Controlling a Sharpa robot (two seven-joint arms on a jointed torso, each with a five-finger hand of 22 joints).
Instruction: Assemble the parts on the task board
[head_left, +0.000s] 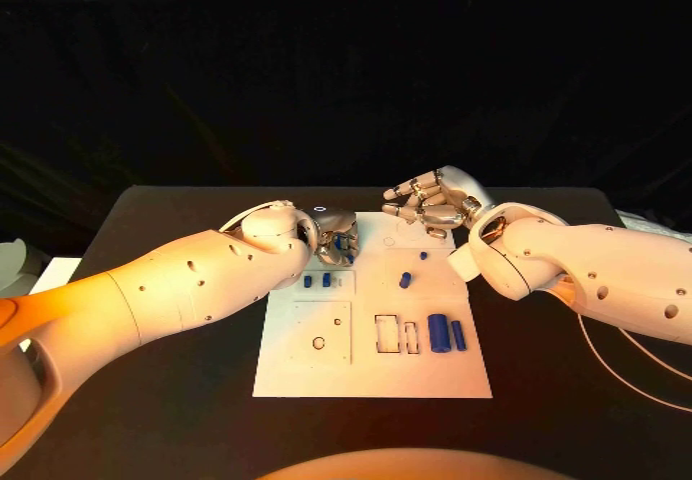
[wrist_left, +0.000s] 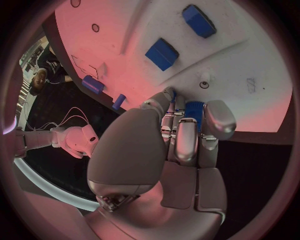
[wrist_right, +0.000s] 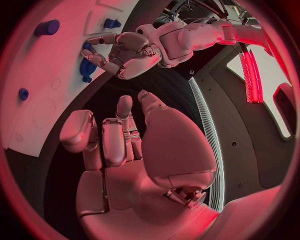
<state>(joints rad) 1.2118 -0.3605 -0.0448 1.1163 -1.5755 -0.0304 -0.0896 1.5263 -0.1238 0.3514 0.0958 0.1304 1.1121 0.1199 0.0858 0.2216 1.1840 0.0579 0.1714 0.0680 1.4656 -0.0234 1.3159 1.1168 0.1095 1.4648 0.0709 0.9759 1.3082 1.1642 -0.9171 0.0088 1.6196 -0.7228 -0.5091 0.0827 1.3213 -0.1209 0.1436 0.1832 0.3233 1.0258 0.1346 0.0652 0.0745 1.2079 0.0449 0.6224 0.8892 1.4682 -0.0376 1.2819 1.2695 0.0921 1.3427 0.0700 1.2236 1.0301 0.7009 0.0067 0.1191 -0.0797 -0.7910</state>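
The left hand (head_left: 335, 243) sits low over the far left part of the task board (head_left: 372, 372), its fingers (wrist_left: 185, 140) curled around a blue part (wrist_left: 194, 108) (mostly hidden behind them). The right hand (head_left: 430, 202) hovers past the board's far edge, fingers bent inward and holding nothing. On the white board lie more blue parts: two small ones (head_left: 327, 281) just beside the left hand, two (head_left: 405, 280) mid-board, and two long ones (head_left: 447, 333) near its right edge. The board rests on the black worktop (head_left: 166, 330).
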